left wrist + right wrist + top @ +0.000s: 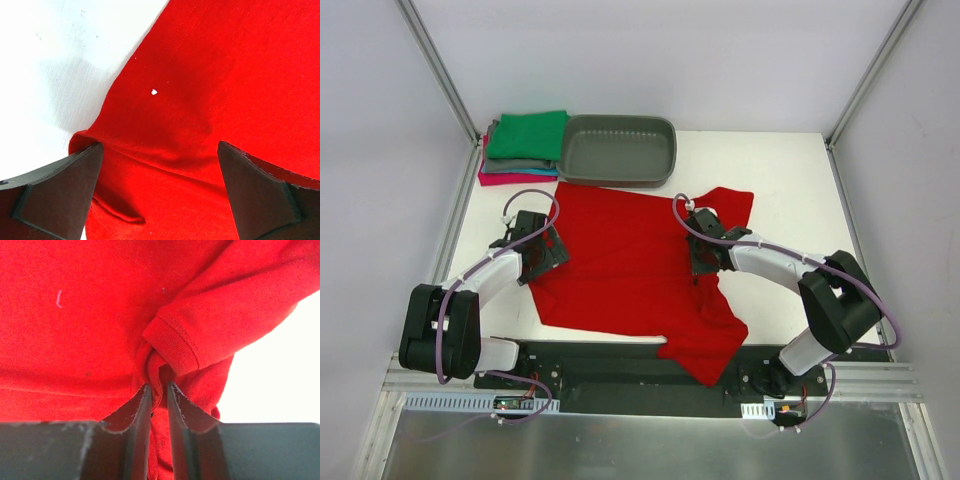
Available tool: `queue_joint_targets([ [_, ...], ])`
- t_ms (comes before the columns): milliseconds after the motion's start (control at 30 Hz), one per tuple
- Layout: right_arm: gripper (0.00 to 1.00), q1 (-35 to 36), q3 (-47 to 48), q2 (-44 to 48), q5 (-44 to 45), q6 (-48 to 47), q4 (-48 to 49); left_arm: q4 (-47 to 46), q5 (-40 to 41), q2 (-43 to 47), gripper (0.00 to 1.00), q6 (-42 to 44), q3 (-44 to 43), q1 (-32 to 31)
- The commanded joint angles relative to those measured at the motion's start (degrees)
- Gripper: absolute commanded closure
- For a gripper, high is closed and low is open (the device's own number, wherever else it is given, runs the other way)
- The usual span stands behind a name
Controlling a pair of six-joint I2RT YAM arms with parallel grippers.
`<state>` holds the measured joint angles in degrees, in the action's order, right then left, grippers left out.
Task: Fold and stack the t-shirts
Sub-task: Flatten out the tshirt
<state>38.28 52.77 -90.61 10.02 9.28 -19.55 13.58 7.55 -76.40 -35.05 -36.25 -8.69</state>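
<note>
A bright red t-shirt lies spread and partly folded across the middle of the table. My left gripper is open at the shirt's left edge, its fingers straddling the red cloth from above. My right gripper is shut on a bunch of the red t-shirt near its collar band, right of the shirt's middle. A stack of folded t-shirts, green on top over grey, teal and magenta, sits at the back left.
A grey oval plastic tub stands at the back, right beside the folded stack. White table shows to the right of the shirt. A black rail runs along the near edge, with the shirt's lower corner draped over it.
</note>
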Motion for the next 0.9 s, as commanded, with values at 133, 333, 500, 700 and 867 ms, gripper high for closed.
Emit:
queue_joint_targets([
  [133,0.99,-1.3,1.5,2.2,1.7,-0.3,-2.0,2.2,-3.2,-3.3,0.01,0.0,2.8,-0.1],
  [333,0.99,-6.2,2.9,5.8,9.8,-2.3,-11.6,2.2,-3.2,-3.4,0.01,0.2,2.7,-0.1],
  [500,0.99,-12.8,4.4,5.6,16.8,-7.2,-18.2,2.4,-3.5,-3.6,0.01,0.6,2.6,-0.1],
  [700,0.99,-18.8,6.7,-0.2,22.3,-10.9,-18.6,2.5,-3.7,-3.7,0.01,0.9,2.5,-0.1],
  [867,0.97,-22.5,11.1,-5.6,28.8,-12.4,-19.6,2.5,-4.0,-3.8,0.01,1.2,2.3,-0.1],
])
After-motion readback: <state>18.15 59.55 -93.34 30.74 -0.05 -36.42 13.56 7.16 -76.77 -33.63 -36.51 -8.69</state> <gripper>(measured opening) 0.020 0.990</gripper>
